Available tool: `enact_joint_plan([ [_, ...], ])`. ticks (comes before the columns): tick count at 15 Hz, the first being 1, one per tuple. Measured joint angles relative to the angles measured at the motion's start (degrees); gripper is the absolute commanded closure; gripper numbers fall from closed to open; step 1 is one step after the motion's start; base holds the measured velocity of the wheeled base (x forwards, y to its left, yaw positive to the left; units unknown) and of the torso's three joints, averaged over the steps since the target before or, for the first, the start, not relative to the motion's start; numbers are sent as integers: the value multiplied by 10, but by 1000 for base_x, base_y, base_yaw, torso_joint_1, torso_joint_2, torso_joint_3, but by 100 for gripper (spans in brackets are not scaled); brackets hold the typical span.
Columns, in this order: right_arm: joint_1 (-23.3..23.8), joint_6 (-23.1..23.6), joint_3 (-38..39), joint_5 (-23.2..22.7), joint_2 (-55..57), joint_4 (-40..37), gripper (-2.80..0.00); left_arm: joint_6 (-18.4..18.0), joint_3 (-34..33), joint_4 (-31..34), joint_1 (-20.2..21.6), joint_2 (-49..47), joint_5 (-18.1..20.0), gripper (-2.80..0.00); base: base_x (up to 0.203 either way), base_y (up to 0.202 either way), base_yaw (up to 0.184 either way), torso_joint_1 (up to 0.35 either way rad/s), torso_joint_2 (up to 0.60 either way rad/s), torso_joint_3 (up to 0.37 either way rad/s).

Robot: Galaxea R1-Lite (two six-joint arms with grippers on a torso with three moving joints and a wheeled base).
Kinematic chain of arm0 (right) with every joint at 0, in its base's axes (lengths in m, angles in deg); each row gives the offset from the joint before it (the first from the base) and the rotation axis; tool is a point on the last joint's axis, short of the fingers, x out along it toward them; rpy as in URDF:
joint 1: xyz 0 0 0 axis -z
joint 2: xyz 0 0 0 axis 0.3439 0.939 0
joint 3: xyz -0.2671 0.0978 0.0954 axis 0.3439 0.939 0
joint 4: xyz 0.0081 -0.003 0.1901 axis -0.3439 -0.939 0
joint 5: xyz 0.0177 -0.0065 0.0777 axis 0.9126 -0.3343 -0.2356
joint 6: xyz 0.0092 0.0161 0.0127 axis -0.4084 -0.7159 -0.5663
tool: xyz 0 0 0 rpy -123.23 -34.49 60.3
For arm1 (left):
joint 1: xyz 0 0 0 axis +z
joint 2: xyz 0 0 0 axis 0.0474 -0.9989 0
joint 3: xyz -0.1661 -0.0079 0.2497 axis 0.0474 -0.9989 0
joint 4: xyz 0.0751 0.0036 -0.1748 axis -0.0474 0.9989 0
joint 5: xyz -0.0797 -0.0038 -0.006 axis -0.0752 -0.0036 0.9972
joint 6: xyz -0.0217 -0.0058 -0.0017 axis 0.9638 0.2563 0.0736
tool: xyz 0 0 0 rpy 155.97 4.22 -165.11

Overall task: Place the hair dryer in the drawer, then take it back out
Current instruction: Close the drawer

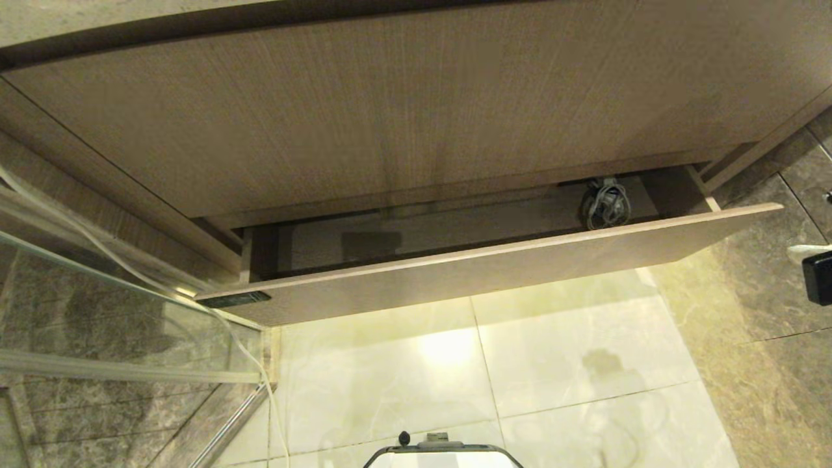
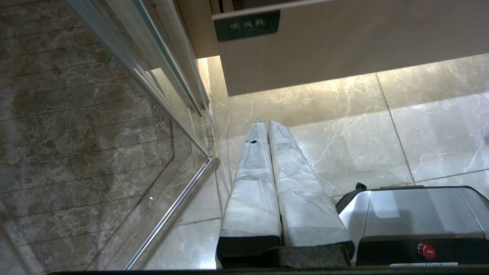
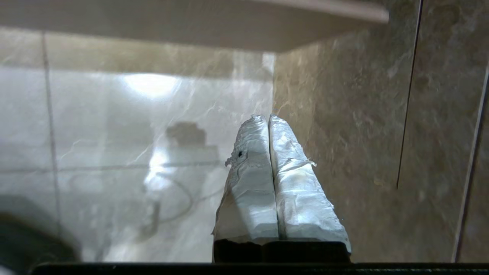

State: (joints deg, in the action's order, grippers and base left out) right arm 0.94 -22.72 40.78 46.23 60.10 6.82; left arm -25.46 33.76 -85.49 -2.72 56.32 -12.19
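Drawer (image 1: 494, 270): beige wood-grain, with a dark green label (image 2: 247, 25). Floor (image 1: 552, 364): cream marble, veined. My gripper fingers (image 3: 250, 191): white-wrapped.

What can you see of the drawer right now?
The drawer is a wide, low, handleless box of beige wood-grain, pulled part-way out under the taller cabinet front. A small dark label sits at its front corner. Inside, the pale floor holds a coiled grey cord at one end. No gripper touches it.

Head camera looks down on drawer (image 1: 494, 270); both wrist cameras face floor (image 2: 382, 126) beneath it.
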Motion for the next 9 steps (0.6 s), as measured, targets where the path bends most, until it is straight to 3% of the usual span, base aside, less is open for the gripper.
enact_joint_plan([
  [6, 0, 4, 27, -4, -175, -228, 0, 0, 0, 0, 0, 0, 0, 0, 0, 0, 0, 0, 0, 0],
  [9, -1, 15, 40, -5, -220, -252, 0, 0, 0, 0, 0, 0, 0, 0, 0, 0, 0, 0, 0, 0],
])
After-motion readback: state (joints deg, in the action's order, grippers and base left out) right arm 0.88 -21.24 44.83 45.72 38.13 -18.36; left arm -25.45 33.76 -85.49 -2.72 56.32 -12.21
